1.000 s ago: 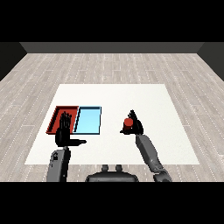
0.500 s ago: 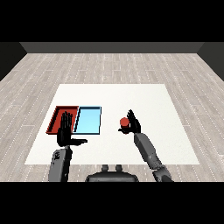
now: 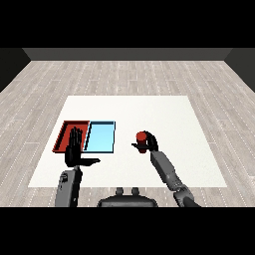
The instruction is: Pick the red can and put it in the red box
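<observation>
Right of the light blue tray, the upright red can is held in the curled right hand, well apart from the red tray at far left.

The tabletop looks smooth, white and matt. The floor has pale wood planks. Both trays, red tray and light blue tray, look smooth like plastic.
</observation>
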Motion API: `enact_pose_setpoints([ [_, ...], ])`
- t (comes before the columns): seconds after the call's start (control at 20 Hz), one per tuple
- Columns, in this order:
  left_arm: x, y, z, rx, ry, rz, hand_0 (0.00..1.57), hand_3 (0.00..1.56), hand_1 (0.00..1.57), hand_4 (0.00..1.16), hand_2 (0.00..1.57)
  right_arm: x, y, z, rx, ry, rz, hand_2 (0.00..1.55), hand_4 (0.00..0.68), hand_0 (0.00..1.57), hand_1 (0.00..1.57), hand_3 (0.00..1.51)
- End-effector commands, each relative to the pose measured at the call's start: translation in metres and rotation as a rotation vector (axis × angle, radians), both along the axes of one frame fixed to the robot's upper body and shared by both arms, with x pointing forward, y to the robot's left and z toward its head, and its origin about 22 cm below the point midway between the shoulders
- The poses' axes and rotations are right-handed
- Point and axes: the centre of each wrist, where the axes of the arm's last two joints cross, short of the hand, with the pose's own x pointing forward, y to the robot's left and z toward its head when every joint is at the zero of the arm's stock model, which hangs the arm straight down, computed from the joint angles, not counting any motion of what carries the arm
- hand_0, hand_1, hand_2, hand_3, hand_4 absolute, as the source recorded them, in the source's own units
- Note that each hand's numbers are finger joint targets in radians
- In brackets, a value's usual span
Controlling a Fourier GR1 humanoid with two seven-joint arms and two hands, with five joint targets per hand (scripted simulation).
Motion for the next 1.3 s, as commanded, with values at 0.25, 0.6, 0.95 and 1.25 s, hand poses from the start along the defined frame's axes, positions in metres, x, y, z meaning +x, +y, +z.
enact_pose_setpoints([
  [0.25, 0.003, 0.001, -0.009, 0.016, 0.015, 0.015, 0.0, 0.0, 0.0, 0.0, 0.0, -0.016, 0.015, -0.001, -0.081, 0.039, 0.003, 1.47, 0.546, 1.53, 1.53, 1.41],
  [0.6, 0.004, 0.01, -0.003, -0.014, 0.002, -0.004, 0.0, 0.0, 0.0, 0.0, 0.0, 0.003, -0.004, 0.018, -0.079, -0.046, -0.023, 1.47, 0.578, 1.53, 1.53, 1.4],
  [0.95, 0.01, 0.015, -0.016, 0.004, 0.022, -0.029, 0.0, 0.0, 0.0, 0.0, 0.0, 0.0, 0.015, 0.065, -0.023, -0.177, -0.021, 1.46, 0.581, 1.55, 1.55, 1.38],
  [1.25, -0.005, -0.007, -0.001, 0.013, 0.022, -0.026, 0.0, 0.0, 0.0, 0.0, 0.0, -0.011, -0.017, 0.09, -0.052, -0.231, -0.05, 1.46, 0.608, 1.52, 1.52, 1.38],
])
